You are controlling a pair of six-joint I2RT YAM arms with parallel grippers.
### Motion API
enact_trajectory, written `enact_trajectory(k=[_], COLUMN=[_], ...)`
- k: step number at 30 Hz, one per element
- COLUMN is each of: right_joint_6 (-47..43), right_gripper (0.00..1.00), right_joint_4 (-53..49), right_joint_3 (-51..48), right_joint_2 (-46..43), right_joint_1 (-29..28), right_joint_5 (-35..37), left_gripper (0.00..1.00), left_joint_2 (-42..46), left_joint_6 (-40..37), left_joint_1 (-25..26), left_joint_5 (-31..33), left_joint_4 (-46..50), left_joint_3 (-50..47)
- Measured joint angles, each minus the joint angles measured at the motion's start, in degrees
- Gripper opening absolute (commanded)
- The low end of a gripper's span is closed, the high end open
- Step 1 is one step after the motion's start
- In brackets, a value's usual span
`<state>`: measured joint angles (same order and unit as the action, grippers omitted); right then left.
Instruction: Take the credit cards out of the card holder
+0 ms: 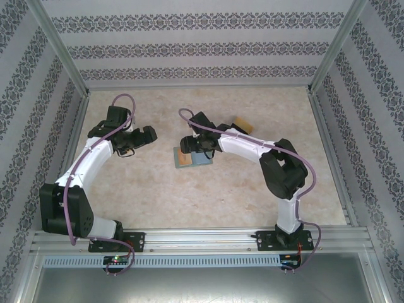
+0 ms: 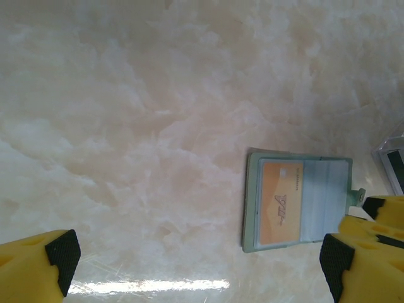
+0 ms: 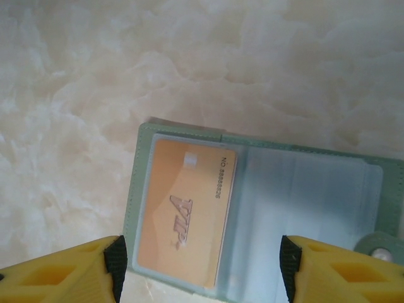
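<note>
Open card holder flat on desk, tan-orange card in one slot; right gripper over it, left gripper beside, both jaws apart, empty — risk: soft unpinned holder may drag along with card.

Under the left gripper, the table is showing a smooth cream top with a marble pattern. It is glossy enough to be throwing back a white streak of light just by the fingertips. The fingers are looking like matt yellow plastic, and they are carrying dull black pads. Beneath the right gripper, the wallet is appearing as soft, matt grey-green material. Its inner pockets are shining faintly like clear, slightly milky plastic film. The orange card in the pocket nearest that gripper's left finger is looking smooth and stiff, with its lettering glinting a little.
</note>
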<state>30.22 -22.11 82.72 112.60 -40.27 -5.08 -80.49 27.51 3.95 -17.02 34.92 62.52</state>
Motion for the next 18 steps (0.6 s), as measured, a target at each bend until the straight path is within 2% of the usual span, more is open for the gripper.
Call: enact_trajectory(k=[10, 18], right_joint_6=[3.1, 3.5], right_gripper=[0.66, 0.63], right_joint_4=[0.3, 0.9], right_joint_3=[4.1, 2.8], right_joint_2=[8.3, 8.6], right_joint_1=[1.6, 3.1], right_joint_5=[-2.0, -1.6], left_gripper=[0.99, 1.0], left_joint_2=[0.0, -0.6], left_joint_6=[0.4, 1.4], left_joint_1=[-0.2, -0.3], left_joint_5=[-1.2, -4.9], left_joint_4=[-1.0, -1.7], left_joint_3=[-0.1, -0.1])
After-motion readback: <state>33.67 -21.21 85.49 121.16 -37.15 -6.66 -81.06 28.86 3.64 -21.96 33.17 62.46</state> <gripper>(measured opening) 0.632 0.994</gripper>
